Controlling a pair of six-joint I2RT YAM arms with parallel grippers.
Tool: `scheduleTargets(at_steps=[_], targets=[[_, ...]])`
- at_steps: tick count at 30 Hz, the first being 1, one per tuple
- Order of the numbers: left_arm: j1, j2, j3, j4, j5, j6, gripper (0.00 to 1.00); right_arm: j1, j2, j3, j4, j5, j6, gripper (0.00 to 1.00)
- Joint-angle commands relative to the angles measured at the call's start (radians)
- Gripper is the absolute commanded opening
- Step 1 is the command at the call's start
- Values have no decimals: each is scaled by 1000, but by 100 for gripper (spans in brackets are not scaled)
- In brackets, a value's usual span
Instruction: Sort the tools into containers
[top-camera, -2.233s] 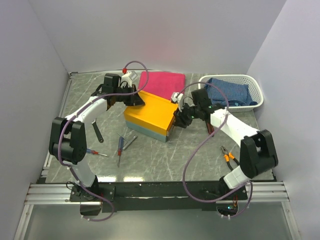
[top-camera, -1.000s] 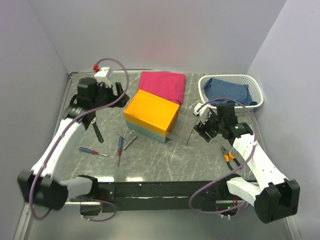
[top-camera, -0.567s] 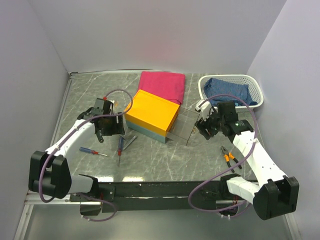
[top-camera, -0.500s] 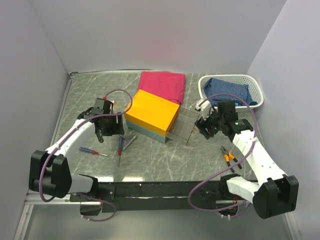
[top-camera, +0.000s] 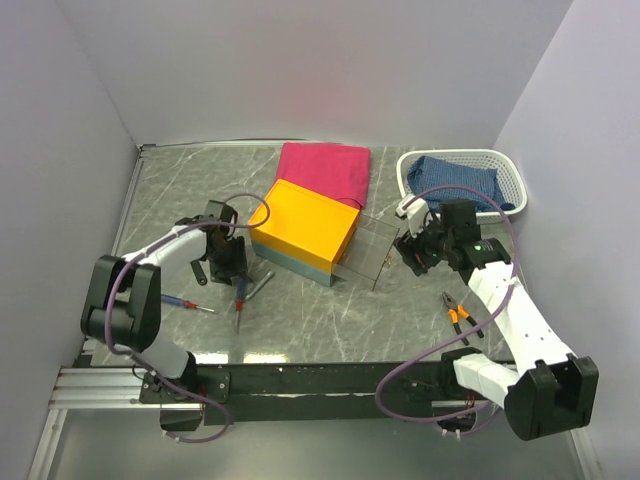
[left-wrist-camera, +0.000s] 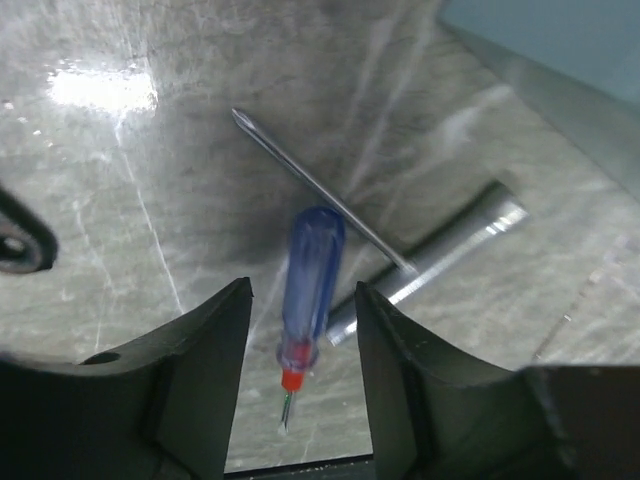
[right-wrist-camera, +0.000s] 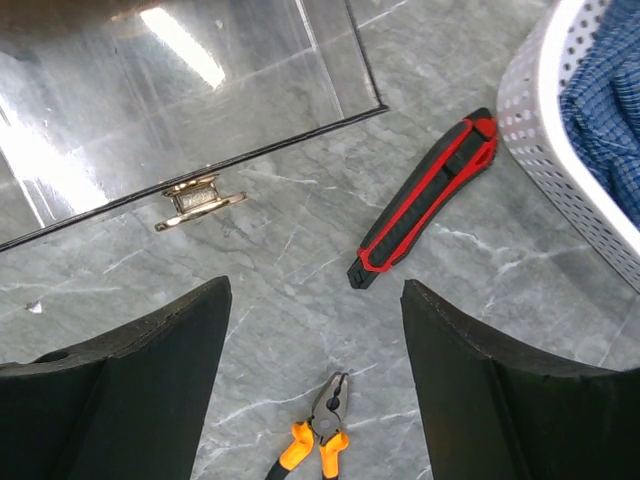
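So, the step in hand looks like picking up a screwdriver. The left gripper (left-wrist-camera: 300, 305) is lowered over the blue-handled screwdriver (left-wrist-camera: 311, 262), with its jaws parted on either side of the handle. A sliver of worktop (left-wrist-camera: 140, 210) shows on both sides, so nothing is gripped yet.

The screwdriver is lying flat on the worktop, close to the orange-topped box (top-camera: 300, 225). Its handle is translucent blue with a red collar at the near end. A thin metal rod (left-wrist-camera: 300, 175) runs right past the far end, and a stubby grey tool (left-wrist-camera: 450, 250) is beside that.

Next, a square squeeze on the handle is probably needed, then a straight lift so the rod and grey tool aren't dragged along.

The right gripper (right-wrist-camera: 315, 300) is held wide open and empty, to the right of the box's clear flap (right-wrist-camera: 150, 100) and its brass latch. Which container is meant for the screwdriver can't be told from this.
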Motion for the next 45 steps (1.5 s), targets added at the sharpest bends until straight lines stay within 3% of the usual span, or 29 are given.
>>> scheduleTargets(at_steps=[1, 7, 8, 14, 17, 19, 20, 22, 27, 37, 45], targets=[[7, 68, -12, 32, 0, -21, 50, -15, -60, 15, 28, -6, 36, 76], [24, 102, 17, 23, 29, -1, 13, -28, -60, 18, 39, -4, 39, 76], [36, 94, 33, 7, 45, 4, 2, -31, -57, 24, 41, -4, 37, 76], [179, -64, 310, -204, 62, 55, 1, -37, -34, 47, 41, -7, 37, 76], [201, -137, 471, -96, 243, 24, 1, -40, -21, 39, 74, -10, 68, 76], [163, -183, 504, 55, 350, -14, 1, -46, -11, 32, 111, -12, 96, 76], [83, -168, 513, 170, 366, -2, 1, -48, -11, 18, 123, -14, 134, 76], [-32, -122, 568, 225, 418, 15, 1, -49, -8, 0, 149, -15, 160, 76], [-158, 62, 629, 435, 588, -106, 1, -52, -2, 6, 163, 8, 186, 76], [-319, 286, 795, 500, 537, -103, 1, -55, -51, -62, 183, -24, 202, 76], [-402, 343, 791, 487, 445, -125, 1, -55, -103, -112, 169, -20, 185, 76]])
